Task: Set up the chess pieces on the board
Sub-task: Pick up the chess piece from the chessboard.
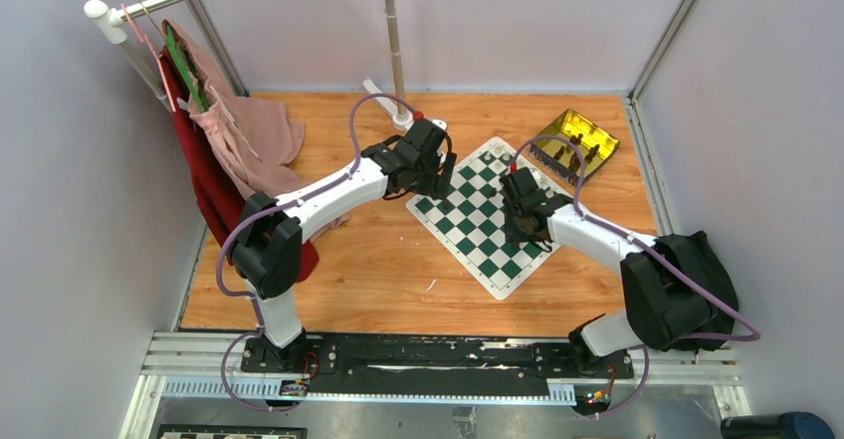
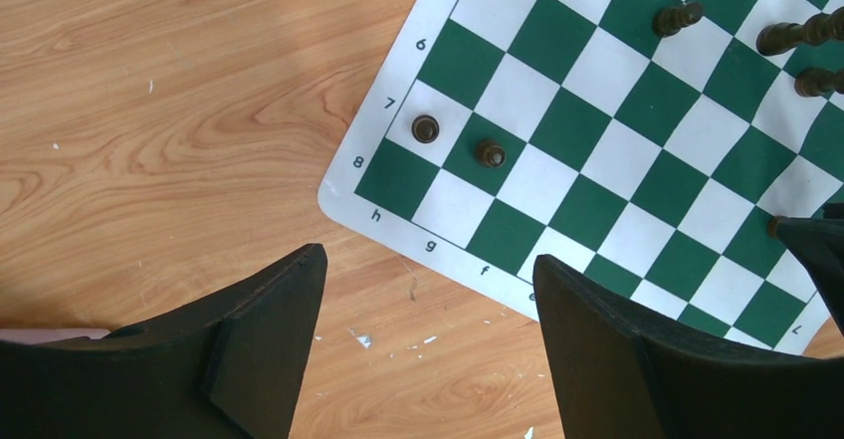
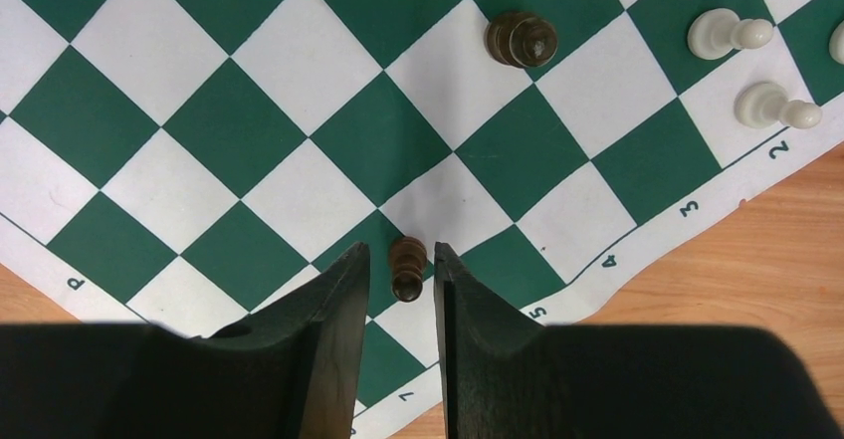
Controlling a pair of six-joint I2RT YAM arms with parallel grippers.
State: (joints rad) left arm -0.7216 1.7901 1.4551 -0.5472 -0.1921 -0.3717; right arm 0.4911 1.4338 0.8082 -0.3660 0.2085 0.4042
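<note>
The board [image 1: 478, 222] lies at an angle in the middle of the wooden table. My right gripper [image 3: 399, 250] is low over its near edge, its fingers [image 3: 343, 300] on either side of a small dark brown pawn [image 3: 407, 268] with thin gaps left. Another dark piece [image 3: 521, 39] and two white pawns [image 3: 727, 33] stand farther off. My left gripper [image 2: 428, 255] hangs open and empty over bare wood beside the board's h8 corner. Two dark pawns [image 2: 425, 128] stand on row 7, and more dark pieces [image 2: 677, 18] lie further in.
A shiny gold tin [image 1: 575, 142] holding several pieces sits past the board's far right corner. Pink and red clothes [image 1: 239, 140] hang from a rack at the left. A pole's white base [image 1: 403, 115] stands at the back.
</note>
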